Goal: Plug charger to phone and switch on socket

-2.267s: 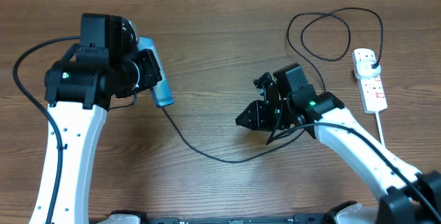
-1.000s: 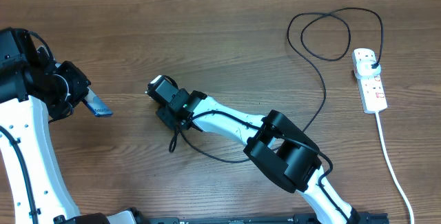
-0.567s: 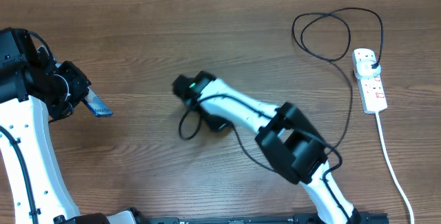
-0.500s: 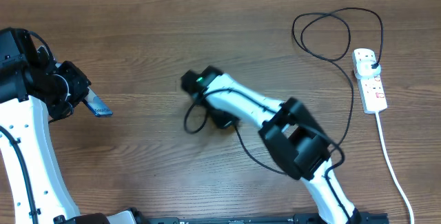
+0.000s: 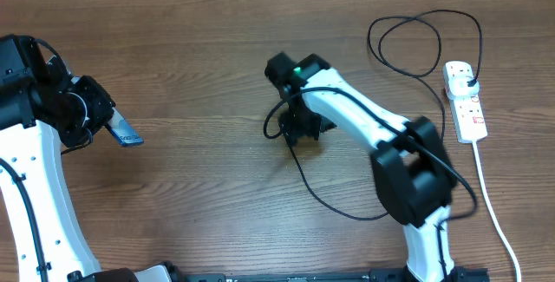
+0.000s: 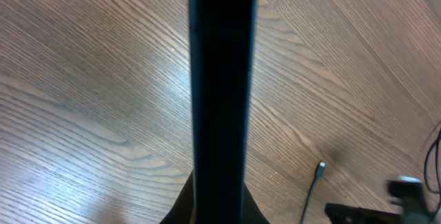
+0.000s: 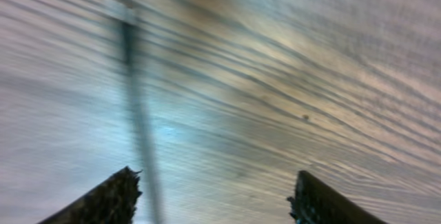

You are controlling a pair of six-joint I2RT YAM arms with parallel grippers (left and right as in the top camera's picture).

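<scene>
two tools, two states. the left tool (image 5: 106, 127) is clamped on the slim black-edged smartphone with the blue-teal screen (image 5: 127, 135), held above the wooden desk (image 5: 217, 39), far across from the white power strip with red switches (image 5: 466, 100). the right tool (image 5: 299, 127) stands spread wide, gripping nothing, over the thin black charger cable (image 7: 142, 131). the cable's connector tip (image 6: 322, 166) lies loose about midway between strip and phone. risk: the slack cable could skid or twist on pickup, so the tip meets the phone's port askew.

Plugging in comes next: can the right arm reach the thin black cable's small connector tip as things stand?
Probably yes: the open right gripper is close by, and the connector tip lies uncovered on the wooden table.
</scene>
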